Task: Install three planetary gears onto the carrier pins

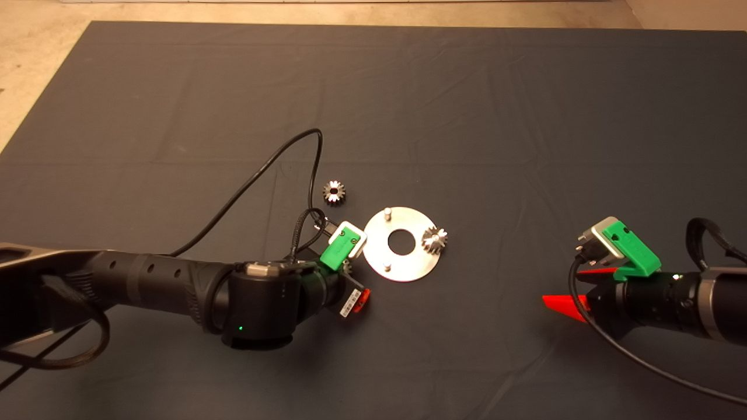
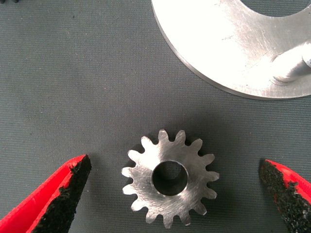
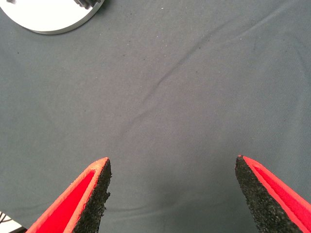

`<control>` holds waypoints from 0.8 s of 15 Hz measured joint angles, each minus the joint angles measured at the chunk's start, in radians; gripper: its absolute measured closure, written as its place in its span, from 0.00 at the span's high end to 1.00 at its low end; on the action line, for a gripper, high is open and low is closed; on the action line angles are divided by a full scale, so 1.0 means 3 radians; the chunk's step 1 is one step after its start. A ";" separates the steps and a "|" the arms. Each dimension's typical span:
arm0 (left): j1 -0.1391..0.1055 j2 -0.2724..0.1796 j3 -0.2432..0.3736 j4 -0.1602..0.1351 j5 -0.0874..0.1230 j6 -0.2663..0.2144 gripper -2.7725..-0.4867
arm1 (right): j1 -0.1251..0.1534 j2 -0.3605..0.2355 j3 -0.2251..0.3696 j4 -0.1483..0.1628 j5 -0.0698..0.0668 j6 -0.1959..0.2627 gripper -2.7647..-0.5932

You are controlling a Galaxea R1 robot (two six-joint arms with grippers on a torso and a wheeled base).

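The round steel carrier plate [image 1: 401,262] lies mid-mat with two bare carrier pins [image 1: 386,213] and one planetary gear [image 1: 435,240] sitting at its right-hand pin. A second gear [image 1: 334,191] lies loose on the mat to the plate's upper left. My left gripper [image 1: 353,287] hovers just left of the plate's lower edge, open. In the left wrist view a third gear [image 2: 170,177] lies flat on the mat between its fingers [image 2: 63,196], untouched, near the plate's rim [image 2: 233,53] and a pin [image 2: 291,67]. This gear is mostly hidden in the head view. My right gripper [image 1: 563,291] is open and empty, well right of the plate.
A black cable [image 1: 262,169] loops from the left arm over the mat beside the loose gear. The right wrist view shows bare mat between the fingers [image 3: 87,199] and a slice of the plate [image 3: 48,14]. Pale floor borders the mat's far and left edges.
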 joint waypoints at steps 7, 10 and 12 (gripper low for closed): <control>-0.0001 0.0008 0.0000 0.0000 0.0001 0.0009 0.89 | 0.0001 -0.0071 0.0000 0.0000 0.0009 0.0000 0.60; -0.0009 0.0011 0.0000 -0.0003 -0.0002 0.0009 0.83 | 0.0000 -0.0091 0.0000 0.0000 0.0014 -0.0001 0.60; -0.0027 0.0010 0.0000 -0.0003 0.0001 0.0009 0.87 | 0.0001 -0.0137 0.0000 0.0000 0.0005 -0.0001 0.60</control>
